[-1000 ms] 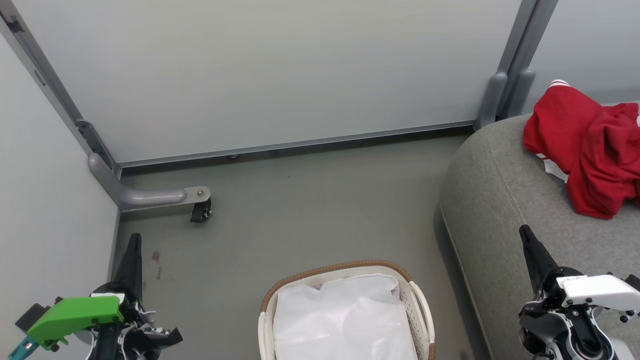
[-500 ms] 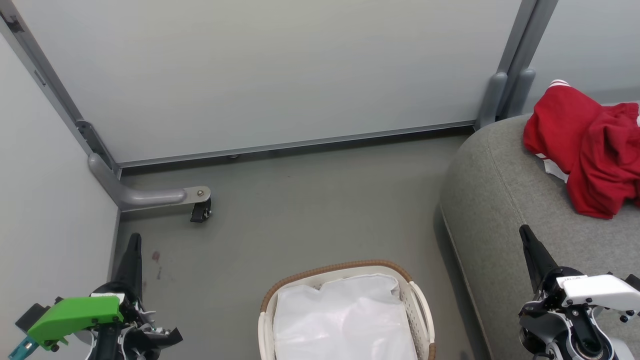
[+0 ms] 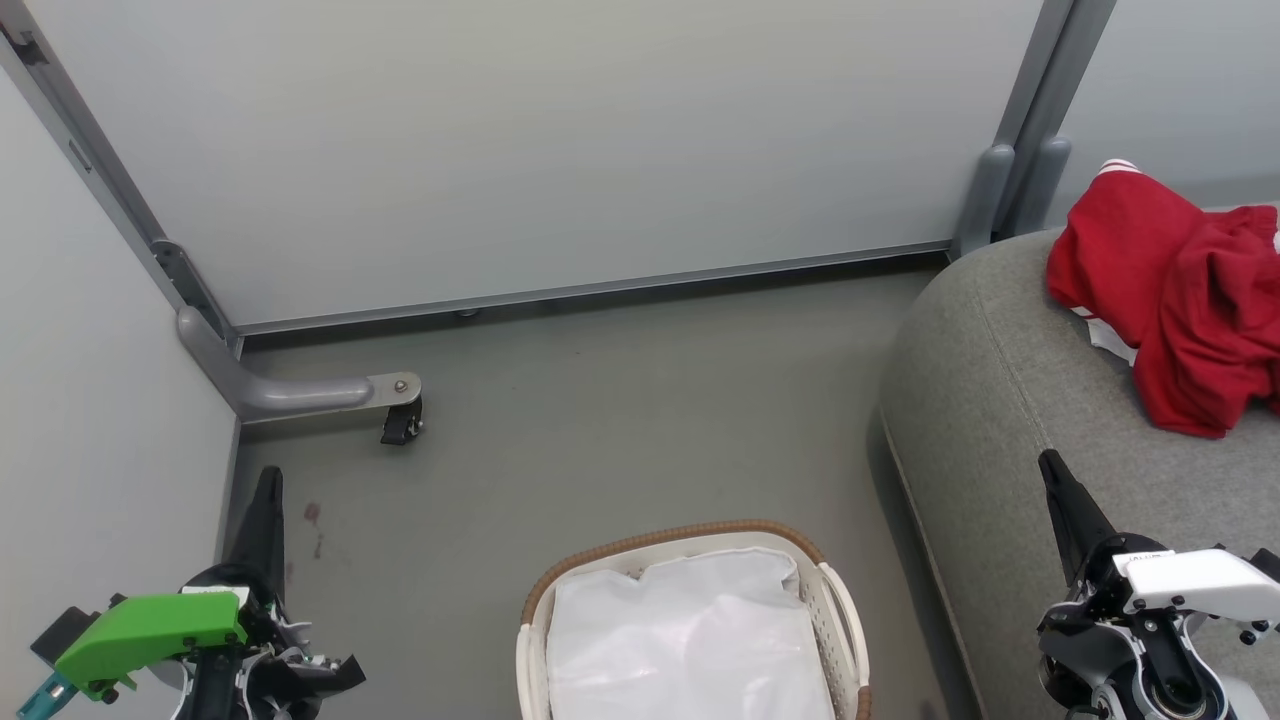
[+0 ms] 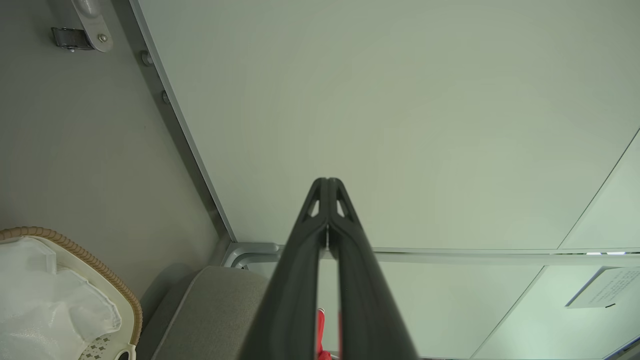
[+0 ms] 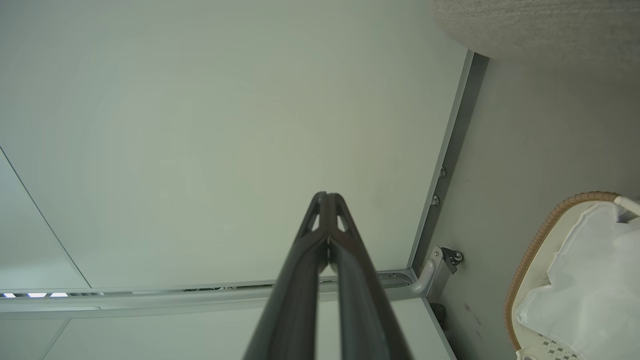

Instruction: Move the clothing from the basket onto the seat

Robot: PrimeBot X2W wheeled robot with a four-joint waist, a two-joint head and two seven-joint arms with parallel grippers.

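Note:
The red clothing lies crumpled on the grey seat at the right of the head view; a sliver of the red clothing peeks between the left fingers. The white basket with its brown rim stands on the floor at bottom centre and holds a white plastic liner. My left gripper is shut and empty at lower left, well left of the basket. My right gripper is shut and empty over the seat's front part, below the clothing. Fingertips touch in both wrist views.
Pale partition panels wall off the back and left, on grey metal frames. A caster foot juts onto the grey floor at left. A grey post stands by the seat's back corner.

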